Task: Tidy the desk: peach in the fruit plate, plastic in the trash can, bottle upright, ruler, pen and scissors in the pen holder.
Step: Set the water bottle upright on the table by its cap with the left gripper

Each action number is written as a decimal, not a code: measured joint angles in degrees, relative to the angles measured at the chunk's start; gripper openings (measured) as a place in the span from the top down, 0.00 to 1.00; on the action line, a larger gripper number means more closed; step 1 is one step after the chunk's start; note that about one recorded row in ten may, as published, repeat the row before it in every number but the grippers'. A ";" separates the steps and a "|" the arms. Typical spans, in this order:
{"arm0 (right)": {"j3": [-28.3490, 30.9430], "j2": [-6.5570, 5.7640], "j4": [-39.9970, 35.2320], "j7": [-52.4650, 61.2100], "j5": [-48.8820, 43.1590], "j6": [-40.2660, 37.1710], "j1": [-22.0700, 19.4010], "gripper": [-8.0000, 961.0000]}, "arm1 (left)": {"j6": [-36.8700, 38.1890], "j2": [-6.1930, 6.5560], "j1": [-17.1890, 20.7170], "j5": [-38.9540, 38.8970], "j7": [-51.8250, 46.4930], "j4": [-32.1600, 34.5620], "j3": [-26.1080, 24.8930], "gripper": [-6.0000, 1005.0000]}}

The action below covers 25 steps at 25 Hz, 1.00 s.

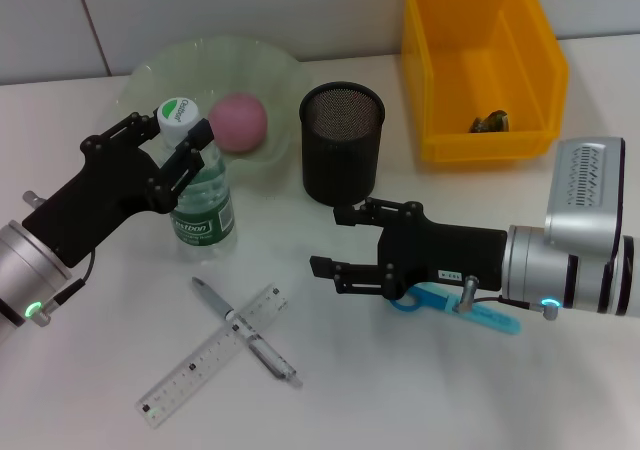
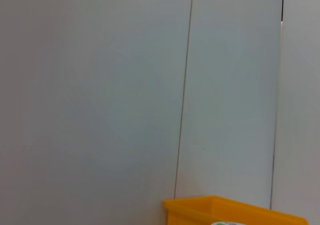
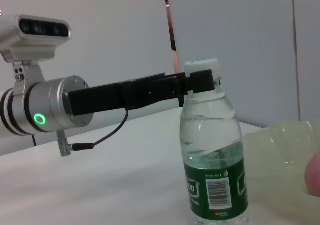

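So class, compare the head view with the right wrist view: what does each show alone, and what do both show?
Head view only: the black mesh pen holder, yellow plastic bin, clear ruler, silver pen, blue scissors and open right gripper. Right wrist view only: the left arm's camera. Both: the upright clear water bottle, left gripper around its neck, pale green plate, pink peach.

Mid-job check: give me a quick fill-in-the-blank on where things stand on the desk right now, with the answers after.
1. The peach lies in the ____ plate.
2. The bottle stands ____, with the left gripper around its neck.
3. The pen lies across the ____ on the desk.
4. The blue scissors lie under the ____ gripper.

Missing words: fruit; upright; ruler; right
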 joint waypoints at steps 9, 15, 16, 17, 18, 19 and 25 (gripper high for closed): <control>0.05 0.00 0.10 0.00 0.00 -0.55 0.00 0.21 | -0.11 0.05 -0.05 0.30 0.00 -0.04 0.38 0.51; -0.06 0.00 0.10 0.05 0.00 -0.62 0.00 0.21 | -0.18 0.09 -0.04 0.13 0.00 -0.02 0.44 0.50; -0.06 0.00 0.10 0.05 0.00 -0.62 0.00 0.21 | -0.18 0.09 -0.04 0.13 0.00 -0.02 0.44 0.50; -0.07 0.00 0.14 0.08 0.00 -0.62 0.00 0.21 | -0.18 0.09 -0.04 0.13 0.00 -0.02 0.44 0.50; -0.07 0.00 0.14 0.08 0.00 -0.62 0.00 0.21 | -0.18 0.09 0.00 0.06 0.00 -0.01 0.44 0.50; -0.08 0.00 0.16 0.08 0.00 -0.62 0.00 0.21 | -0.18 0.09 0.00 0.06 0.00 -0.01 0.44 0.39; 0.25 0.00 0.03 0.07 0.00 -0.73 -0.41 0.21 | 0.50 0.47 0.71 0.04 -1.87 0.92 0.43 0.23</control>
